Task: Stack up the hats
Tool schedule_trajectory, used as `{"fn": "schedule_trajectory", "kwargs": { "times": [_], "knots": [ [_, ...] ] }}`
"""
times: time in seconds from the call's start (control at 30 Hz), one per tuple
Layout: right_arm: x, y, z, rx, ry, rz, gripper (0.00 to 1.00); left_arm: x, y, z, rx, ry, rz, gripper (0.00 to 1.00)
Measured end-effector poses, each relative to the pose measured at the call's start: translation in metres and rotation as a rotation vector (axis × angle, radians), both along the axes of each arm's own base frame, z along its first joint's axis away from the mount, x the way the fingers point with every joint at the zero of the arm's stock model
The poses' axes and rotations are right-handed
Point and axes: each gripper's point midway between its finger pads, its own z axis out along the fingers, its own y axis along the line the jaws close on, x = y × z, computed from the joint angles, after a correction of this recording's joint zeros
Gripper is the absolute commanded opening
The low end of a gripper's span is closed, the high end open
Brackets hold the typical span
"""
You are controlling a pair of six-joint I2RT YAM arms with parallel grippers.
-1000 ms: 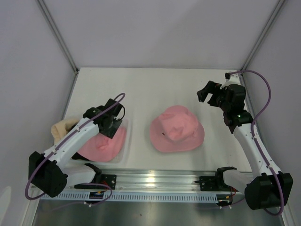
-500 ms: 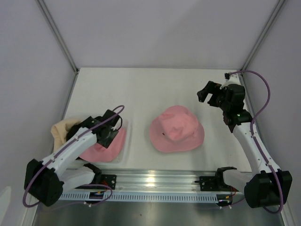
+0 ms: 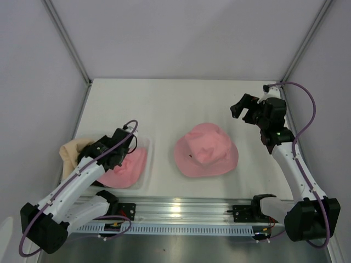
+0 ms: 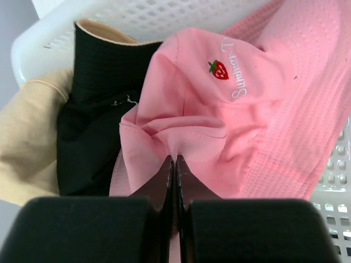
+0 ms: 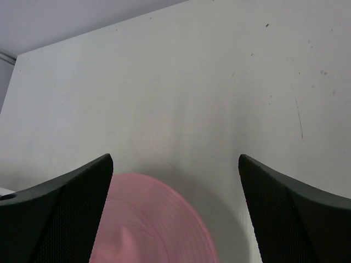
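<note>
Your left gripper (image 4: 175,162) has its fingers pressed together on a raised fold of the strawberry pink hat (image 4: 230,115), with the cloth pinched between them. That hat lies crumpled in the tray (image 4: 137,19) at the left side of the table (image 3: 181,101), and its upper face shows a small strawberry and white script. The black hat (image 4: 98,104) touches its left edge. Beyond that lies the beige hat (image 4: 27,137), which bulges past the tray's outer side in the top view. The second pink hat (image 3: 205,150) sits crown up near the middle of the table, well apart from the tray. Your right gripper (image 3: 245,108) hangs above the table, behind and to the right of that hat, fingers spread wide and clear of it
</note>
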Motion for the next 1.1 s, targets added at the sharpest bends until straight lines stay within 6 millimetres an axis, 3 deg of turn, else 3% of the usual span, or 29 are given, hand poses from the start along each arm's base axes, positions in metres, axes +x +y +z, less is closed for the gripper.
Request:
{"fn": "schedule_trajectory", "kwargs": {
  "times": [0.1,0.2,0.27,0.37,0.47,0.57,0.67,0.8,0.9,0.97,1.03,1.1],
  "knots": [
    [-0.002,0.000,0.005,0.001,-0.013,0.000,0.99,0.006,-0.001,0.013,0.004,-0.019,0.014,0.01],
    [-0.003,0.000,0.009,0.010,-0.023,0.001,0.99,0.019,-0.006,0.045,-0.022,-0.087,0.047,0.01],
    [-0.004,0.002,0.012,0.023,-0.030,0.008,0.99,0.037,-0.018,0.086,-0.109,-0.202,0.057,0.01],
    [-0.005,0.006,0.015,0.037,-0.039,0.025,0.99,0.062,-0.042,0.164,-0.330,-0.469,0.037,0.01],
    [-0.006,0.011,0.022,0.062,-0.056,0.046,0.99,0.068,-0.061,0.240,-0.589,-0.752,-0.006,0.01],
    [-0.010,0.016,0.033,0.096,-0.078,0.066,0.99,0.067,-0.074,0.299,-0.808,-0.944,-0.027,0.01],
    [-0.014,0.021,0.052,0.129,-0.111,0.085,1.00,0.086,-0.101,0.336,-0.976,-0.984,-0.042,0.01],
    [-0.021,0.023,0.082,0.164,-0.172,0.089,0.99,0.121,-0.165,0.348,-1.135,-0.914,-0.123,0.01],
    [-0.030,0.021,0.098,0.189,-0.204,0.078,0.99,0.133,-0.226,0.317,-1.159,-0.792,-0.197,0.01],
    [-0.037,0.020,0.104,0.200,-0.215,0.075,0.99,0.130,-0.263,0.293,-1.163,-0.734,-0.239,0.01],
    [-0.043,0.020,0.105,0.212,-0.215,0.071,0.99,0.123,-0.286,0.276,-1.171,-0.705,-0.268,0.01],
    [-0.050,0.020,0.100,0.228,-0.196,0.066,0.99,0.117,-0.300,0.271,-1.184,-0.697,-0.287,0.01]
  ]
}}
